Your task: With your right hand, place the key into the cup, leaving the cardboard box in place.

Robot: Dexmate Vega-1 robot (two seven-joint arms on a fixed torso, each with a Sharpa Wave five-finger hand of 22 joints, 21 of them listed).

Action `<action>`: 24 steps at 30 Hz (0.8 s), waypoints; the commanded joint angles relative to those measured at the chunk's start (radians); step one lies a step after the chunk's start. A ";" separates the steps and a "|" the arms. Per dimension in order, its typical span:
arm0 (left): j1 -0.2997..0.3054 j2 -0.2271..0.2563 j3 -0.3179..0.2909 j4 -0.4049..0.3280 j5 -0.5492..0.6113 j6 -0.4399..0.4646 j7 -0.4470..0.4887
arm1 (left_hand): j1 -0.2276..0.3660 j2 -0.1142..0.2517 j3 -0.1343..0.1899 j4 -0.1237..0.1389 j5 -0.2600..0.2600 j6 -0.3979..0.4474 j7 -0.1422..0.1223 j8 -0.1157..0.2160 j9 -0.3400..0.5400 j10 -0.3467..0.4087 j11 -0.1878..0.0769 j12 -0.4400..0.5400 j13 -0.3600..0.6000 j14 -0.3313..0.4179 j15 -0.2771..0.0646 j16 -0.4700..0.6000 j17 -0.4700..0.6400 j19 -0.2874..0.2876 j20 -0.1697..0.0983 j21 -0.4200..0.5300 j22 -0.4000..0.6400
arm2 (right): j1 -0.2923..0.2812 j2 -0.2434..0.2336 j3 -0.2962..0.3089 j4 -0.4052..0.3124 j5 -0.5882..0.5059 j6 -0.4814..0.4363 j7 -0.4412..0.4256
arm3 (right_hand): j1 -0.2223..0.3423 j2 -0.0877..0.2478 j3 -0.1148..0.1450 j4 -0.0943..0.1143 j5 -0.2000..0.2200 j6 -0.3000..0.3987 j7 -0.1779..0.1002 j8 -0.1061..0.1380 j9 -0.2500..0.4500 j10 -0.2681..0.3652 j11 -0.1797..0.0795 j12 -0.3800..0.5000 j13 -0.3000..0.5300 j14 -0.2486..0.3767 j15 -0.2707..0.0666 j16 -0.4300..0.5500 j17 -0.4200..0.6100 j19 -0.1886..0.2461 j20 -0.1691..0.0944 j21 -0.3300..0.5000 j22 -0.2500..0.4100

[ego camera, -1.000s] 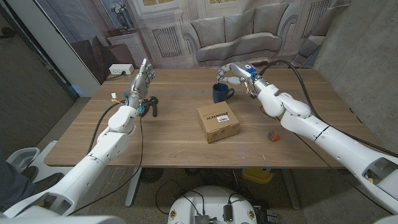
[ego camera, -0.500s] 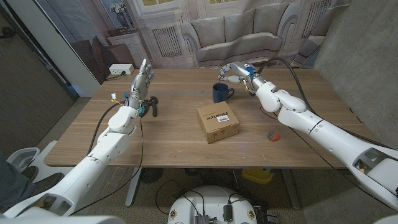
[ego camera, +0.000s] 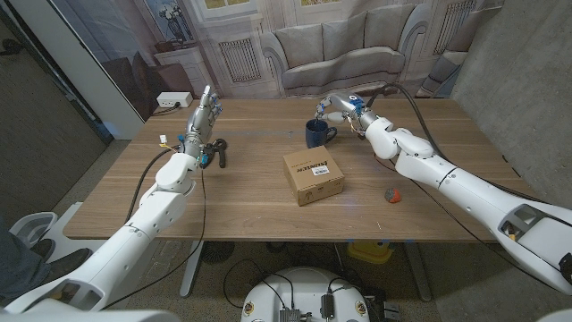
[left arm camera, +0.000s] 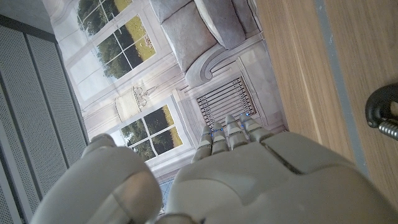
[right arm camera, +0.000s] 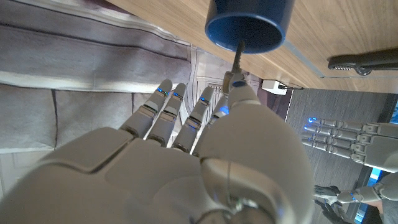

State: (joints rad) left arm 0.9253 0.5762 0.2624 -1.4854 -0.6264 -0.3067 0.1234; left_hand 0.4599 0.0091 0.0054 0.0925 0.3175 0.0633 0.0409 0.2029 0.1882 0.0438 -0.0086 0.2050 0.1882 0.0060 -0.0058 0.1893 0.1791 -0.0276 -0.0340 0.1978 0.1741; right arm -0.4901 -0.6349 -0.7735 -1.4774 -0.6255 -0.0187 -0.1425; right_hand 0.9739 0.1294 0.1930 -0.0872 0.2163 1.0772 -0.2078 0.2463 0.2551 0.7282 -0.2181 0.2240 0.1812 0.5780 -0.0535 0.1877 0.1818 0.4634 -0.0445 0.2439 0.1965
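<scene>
**Key poised at the cup's mouth, release still to come**

Our right robot hand [ego camera: 335, 105] hovers just above the dark blue cup [ego camera: 315, 134] at the far side of the desk [ego camera: 250, 210]. In the right wrist view, its fingertips [right arm camera: 231, 79] pinch a thin metal shaft that we take to be the key [right arm camera: 237, 55], while the other fingers reach forward alongside. The shaft points toward the cup's open mouth, and its far end appears to overlap the rim, though we cannot tell whether it is already inside or just in front of the opening. In the head view the key itself is too small to make out.

We judge the carrying part of the task to be all but done: the key is lifted and brought to the cup. What is left is to lower it a little if needed, let it go so it drops inside, and draw the hand away without nudging the cup.

The cardboard box [ego camera: 313, 175] lies nearer us than the cup, apart from it and untouched by either arm, so that condition looks safe for now. A small reddish object [ego camera: 391, 193] lies on the desk under the right forearm.

Our left robot hand [ego camera: 204, 114] stands at the far left with fingers extended upward, holding nothing. A black clamp-like tool [ego camera: 221, 152] lies just beside that arm.
</scene>
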 commanded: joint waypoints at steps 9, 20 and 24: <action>0.006 0.005 -0.002 -0.006 -0.003 0.008 0.000 | 0.006 0.001 -0.006 0.002 -0.003 0.006 0.002 -0.002 0.002 0.009 -0.003 0.001 0.005 -0.001 0.000 0.000 0.005 -0.011 -0.002 -0.002 0.004 | 0.041 0.033 -0.060 0.082 0.025 -0.028 0.026 | -0.007 0.004 -0.006 0.000 -0.003 0.003 -0.006 0.002 0.001 -0.002 0.004 -0.006 0.002 0.002 -0.140 -0.005 0.001 0.007 -0.099 -0.003 0.002; 0.013 0.006 -0.007 -0.001 -0.009 0.001 -0.005 | 0.007 0.002 -0.007 0.002 -0.003 0.007 0.001 -0.002 0.002 0.009 -0.004 0.001 0.005 0.000 0.000 0.000 0.005 -0.011 -0.002 -0.002 0.004 | 0.042 0.039 -0.077 0.088 0.025 -0.036 0.013 | -0.001 0.001 -0.007 -0.005 -0.002 -0.003 0.001 -0.005 -0.003 -0.009 0.003 -0.010 0.002 -0.001 -0.139 -0.006 0.000 0.002 -0.096 -0.006 0.002; 0.013 0.006 -0.008 0.004 -0.012 0.000 -0.010 | 0.008 0.003 -0.008 0.002 -0.003 0.007 0.000 -0.002 0.002 0.010 -0.003 0.001 0.005 -0.001 0.000 0.000 0.005 -0.011 -0.002 -0.001 0.004 | 0.042 0.039 -0.081 0.088 0.024 -0.036 0.009 | -0.001 -0.005 -0.012 -0.007 -0.002 -0.025 0.004 -0.017 -0.006 -0.018 0.002 -0.013 0.003 -0.008 -0.127 -0.007 0.001 0.001 -0.086 -0.007 0.002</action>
State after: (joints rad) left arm 0.9347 0.5807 0.2579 -1.4899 -0.6313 -0.2995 0.1224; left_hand 0.4602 0.0093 0.0055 0.0926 0.3175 0.0633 0.0410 0.2029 0.1881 0.0439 -0.0086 0.2050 0.1881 0.0060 -0.0058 0.1893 0.1791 -0.0276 -0.0340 0.1978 0.1741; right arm -0.4533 -0.6024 -0.8369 -1.3990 -0.6015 -0.0482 -0.1229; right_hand 0.9700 0.1333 0.1862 -0.0941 0.2163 1.0662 -0.2067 0.2378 0.2500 0.7186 -0.2167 0.2163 0.1812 0.5776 -0.0539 0.1799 0.1818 0.4634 -0.0445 0.2392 0.1957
